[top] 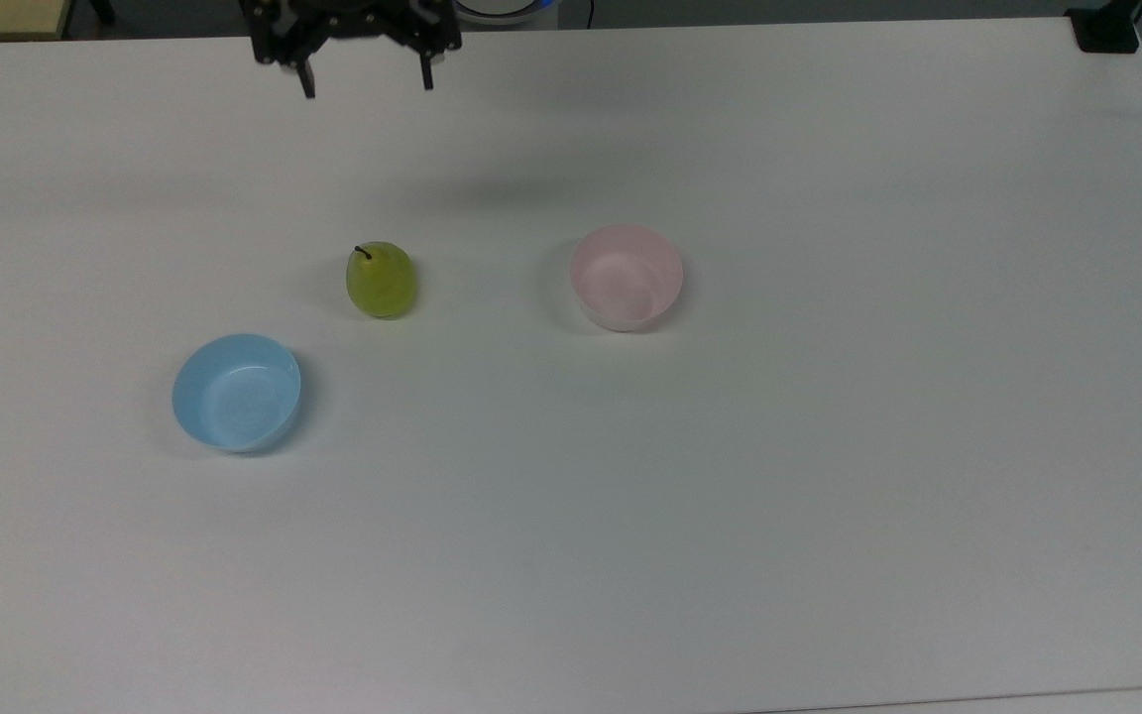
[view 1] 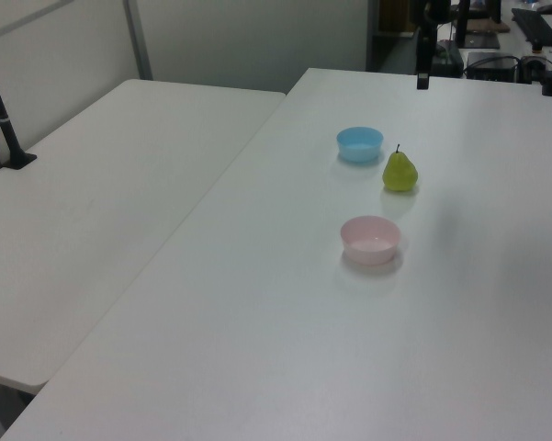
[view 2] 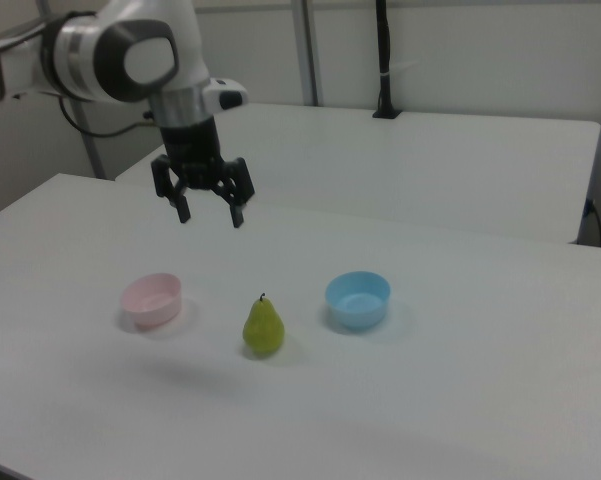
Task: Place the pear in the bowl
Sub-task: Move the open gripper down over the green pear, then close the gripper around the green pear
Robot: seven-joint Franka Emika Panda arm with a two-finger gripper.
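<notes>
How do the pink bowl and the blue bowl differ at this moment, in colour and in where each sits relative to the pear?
The pink bowl is pale pink; the blue bowl is light blue. In the top view the pink bowl lies to the right of the pear, level with it, while the blue bowl lies to the pear's lower left. Both are small, round, upright, empty, and similar in size.

The arm (view 2: 120,55) is glossy white with rounded dark grey joint caps, ending in a black gripper (view 2: 208,216) with two slim black jaws.
</notes>
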